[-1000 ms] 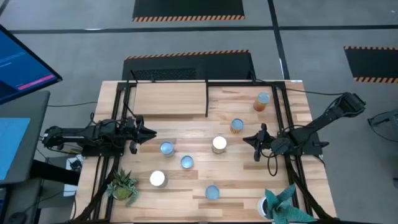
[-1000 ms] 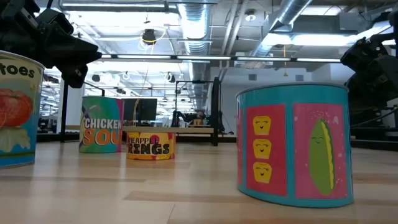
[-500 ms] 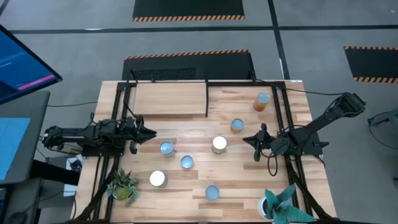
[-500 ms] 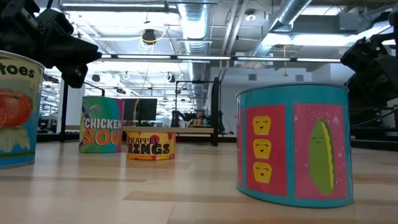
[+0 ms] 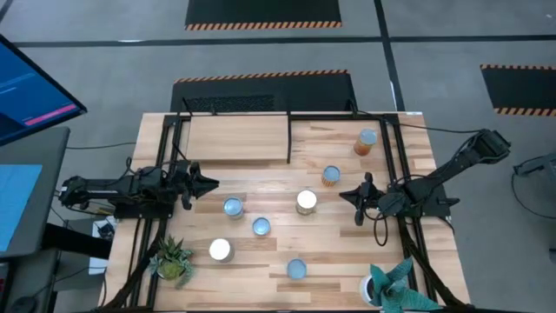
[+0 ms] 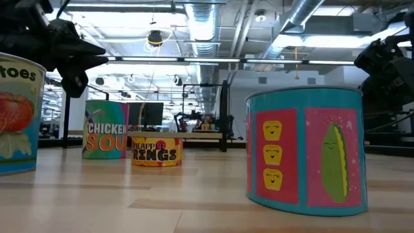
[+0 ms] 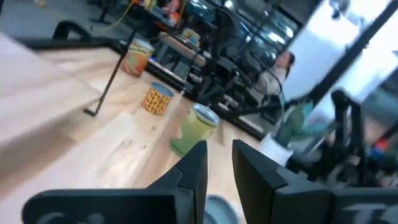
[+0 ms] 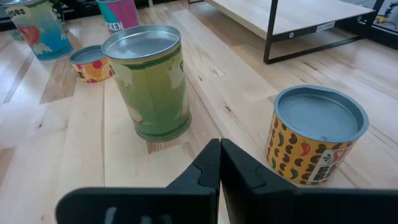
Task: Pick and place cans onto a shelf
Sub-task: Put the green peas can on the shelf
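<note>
Several cans stand upright on the wooden table: an orange one (image 5: 368, 142), a yellow-orange one (image 5: 331, 176), a yellow-green one (image 5: 306, 202), and blue-topped ones (image 5: 233, 208) toward the near side. The shelf (image 5: 236, 137), a light wood panel in a black frame, stands at the far left. My left gripper (image 5: 211, 183) hovers level at the table's left side, pointing right, with a narrow empty gap between its fingers (image 7: 199, 165). My right gripper (image 5: 344, 195) is shut and empty, pointing left at the yellow-green can (image 8: 149, 87), with the yellow-orange can (image 8: 317, 143) beside it.
Two potted plants stand at the near corners (image 5: 172, 259) (image 5: 395, 287). The shelf's black frame posts (image 5: 288, 139) rise near the table's middle. A teal and pink can (image 6: 304, 152) stands close to the low camera. Bare wood lies between the grippers and the cans.
My left gripper has rolled about the line it points along, staying in place. Nothing else has moved.
</note>
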Controlling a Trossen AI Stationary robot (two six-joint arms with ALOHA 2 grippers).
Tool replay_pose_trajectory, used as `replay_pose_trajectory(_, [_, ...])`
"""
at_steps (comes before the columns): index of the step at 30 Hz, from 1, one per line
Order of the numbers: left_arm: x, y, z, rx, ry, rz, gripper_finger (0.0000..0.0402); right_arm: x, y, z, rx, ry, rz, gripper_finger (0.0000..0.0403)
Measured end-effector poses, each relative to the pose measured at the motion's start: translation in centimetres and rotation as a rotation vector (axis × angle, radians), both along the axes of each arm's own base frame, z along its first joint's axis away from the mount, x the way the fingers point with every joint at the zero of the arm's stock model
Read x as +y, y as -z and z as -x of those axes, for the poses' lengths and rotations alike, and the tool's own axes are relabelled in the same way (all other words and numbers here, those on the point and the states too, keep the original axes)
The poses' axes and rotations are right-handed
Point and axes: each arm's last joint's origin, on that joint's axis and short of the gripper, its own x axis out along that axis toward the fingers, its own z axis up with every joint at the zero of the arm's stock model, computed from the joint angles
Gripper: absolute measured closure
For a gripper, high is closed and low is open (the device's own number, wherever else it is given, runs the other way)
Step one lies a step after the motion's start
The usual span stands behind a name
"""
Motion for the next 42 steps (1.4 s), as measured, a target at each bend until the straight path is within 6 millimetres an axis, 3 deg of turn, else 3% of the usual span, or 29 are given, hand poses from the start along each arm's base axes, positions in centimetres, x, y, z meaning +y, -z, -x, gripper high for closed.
replay_pose_trajectory(6, [0.1,0.0,0.0,-0.010,-0.032,0.161,0.0340,0.0,0.0,0.0,0.000,0.000,0.000,0.0370])
replay_pose_trajectory(13, [0.4,0.0,-0.1,-0.016,-0.127,0.146,0.0340,-0.3,-0.4,-0.3,-0.081,0.083,-0.092,0.0370])
replay_pose_trajectory(18, [0.4,-0.2,-0.1,-0.039,-0.152,0.194,0.0340,-0.2,-1.2,-0.7,-0.215,0.153,-0.419,0.0370])
replay_pose_trajectory(25, [0.8,-1.1,0.0,-0.160,-0.290,0.271,0.0340,-0.1,-1.6,-0.9,-0.317,0.245,-0.714,0.0370])
replay_pose_trajectory(32, [0.7,-0.8,0.0,-0.126,-0.255,0.248,0.0340,-0.4,-1.6,-1.0,-0.342,0.286,-0.767,0.0370])
replay_pose_trajectory(38, [0.1,0.1,-0.2,-0.006,-0.033,0.272,0.0340,-0.6,-1.6,-1.1,-0.364,0.314,-0.821,0.0370])
replay_pose_trajectory(42, [-0.1,0.4,-0.3,0.030,0.010,0.317,0.0340,-0.6,-1.8,-1.1,-0.387,0.313,-0.860,0.0370])
